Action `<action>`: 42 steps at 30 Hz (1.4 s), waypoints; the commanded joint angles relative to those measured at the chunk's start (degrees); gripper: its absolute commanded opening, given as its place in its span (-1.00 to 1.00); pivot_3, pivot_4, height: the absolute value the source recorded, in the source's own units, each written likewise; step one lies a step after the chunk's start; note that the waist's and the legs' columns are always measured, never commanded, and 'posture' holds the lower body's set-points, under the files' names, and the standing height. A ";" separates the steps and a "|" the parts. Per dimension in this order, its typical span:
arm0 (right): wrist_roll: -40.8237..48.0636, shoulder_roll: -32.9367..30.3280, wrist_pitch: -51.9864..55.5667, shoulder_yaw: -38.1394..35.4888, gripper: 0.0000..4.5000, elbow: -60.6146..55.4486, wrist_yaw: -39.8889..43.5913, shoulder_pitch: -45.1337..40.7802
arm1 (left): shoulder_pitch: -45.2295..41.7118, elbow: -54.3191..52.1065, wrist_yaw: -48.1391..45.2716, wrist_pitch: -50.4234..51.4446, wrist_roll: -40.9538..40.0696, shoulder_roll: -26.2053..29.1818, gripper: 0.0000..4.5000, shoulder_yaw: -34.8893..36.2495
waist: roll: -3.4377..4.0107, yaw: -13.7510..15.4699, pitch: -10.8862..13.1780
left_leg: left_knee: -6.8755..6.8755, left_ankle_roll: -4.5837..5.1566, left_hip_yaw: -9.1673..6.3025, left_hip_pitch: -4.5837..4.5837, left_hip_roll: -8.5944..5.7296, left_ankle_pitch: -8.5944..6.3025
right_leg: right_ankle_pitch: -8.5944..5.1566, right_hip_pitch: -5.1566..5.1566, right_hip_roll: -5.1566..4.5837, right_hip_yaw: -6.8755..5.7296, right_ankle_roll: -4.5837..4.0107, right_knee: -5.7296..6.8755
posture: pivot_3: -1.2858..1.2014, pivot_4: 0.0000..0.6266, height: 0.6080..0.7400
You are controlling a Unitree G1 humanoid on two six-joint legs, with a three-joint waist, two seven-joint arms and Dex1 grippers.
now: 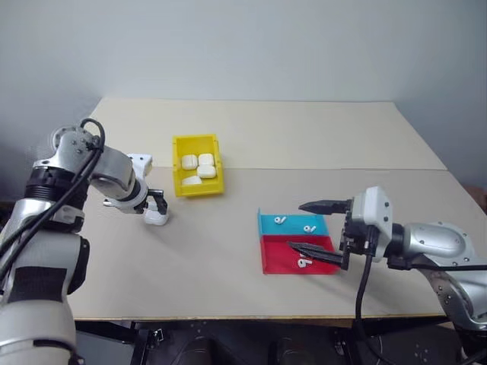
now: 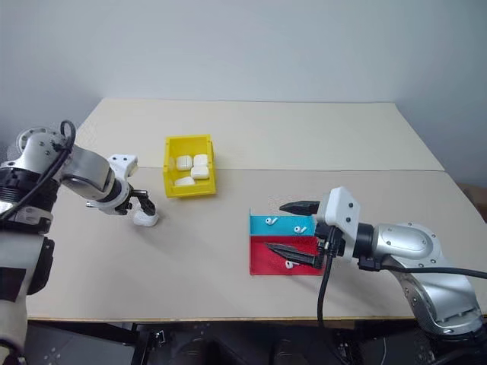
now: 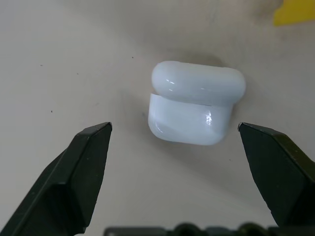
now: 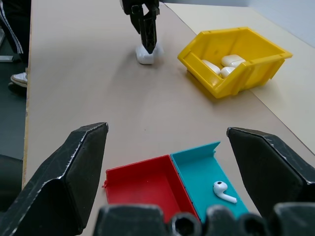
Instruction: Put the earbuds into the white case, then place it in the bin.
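Observation:
The white case (image 3: 194,105) lies on the table, just left of the yellow bin (image 1: 176,163). My left gripper (image 1: 156,204) points down over the case, open, one finger on each side and neither touching it. The earbuds lie in a flat tray: two in its blue half (image 1: 280,220) and two in its red half (image 1: 304,262). My right gripper (image 1: 297,225) hovers at the tray's right side, open and holding nothing. The right wrist view looks past the tray at one earbud (image 4: 224,191), the bin (image 4: 236,78) and the case (image 4: 147,55).
Several white cases (image 1: 199,169) lie inside the bin. The blue and red tray (image 1: 274,255) sits at the front middle of the table. The table's front edge (image 1: 228,318) runs close below the tray.

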 commanded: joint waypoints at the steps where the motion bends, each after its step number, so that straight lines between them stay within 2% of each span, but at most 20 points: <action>1: 1.37 -0.38 -0.05 -2.51 0.99 -2.65 -0.85 0.08 | -2.40 0.25 -4.69 0.21 4.69 -0.02 1.00 0.68 | -0.01 -0.02 0.00 | 0.00 0.00 -0.01 0.00 0.00 0.00 | 0.00 0.00 0.01 -0.01 0.00 0.00 | 0.03 -0.52 1.00; 33: 4.44 -3.40 1.84 -4.35 0.99 -3.72 -0.46 0.69 | 2.31 -1.63 -25.27 0.21 32.26 -8.07 1.00 6.79 | -0.03 0.12 0.01 | 0.03 0.33 -0.01 0.01 -0.01 -0.19 | -0.01 0.03 -0.02 -0.03 0.01 0.04 | 0.03 -0.52 1.00; 36: 4.62 -3.68 2.04 -4.53 1.00 -4.06 -0.60 0.96 | 3.00 -3.43 -27.13 -0.08 34.60 -8.53 0.76 8.10 | -0.03 0.12 0.01 | 0.03 0.34 -0.01 0.04 -0.01 -0.19 | -0.01 0.05 -0.02 -0.03 0.01 0.06 | 0.03 -0.52 1.00; 40: 4.95 -4.00 2.13 -4.92 1.00 -4.21 -0.73 1.33 | 3.98 -5.85 -29.71 0.21 36.74 -7.87 0.26 7.59 | -0.03 0.11 0.01 | 0.03 0.33 -0.01 -0.01 -0.01 -0.19 | -0.01 0.02 -0.03 -0.03 0.02 0.04 | 0.03 -0.52 1.00; 42: 4.96 -3.98 2.15 -4.85 1.00 -4.40 -0.91 1.50 | 5.79 -10.08 -30.16 0.21 37.34 -6.97 0.24 8.80 | -0.03 0.11 0.01 | 0.03 0.33 0.00 0.00 -0.01 -0.19 | -0.01 0.02 -0.03 -0.04 0.02 0.04 | 0.03 -0.52 1.00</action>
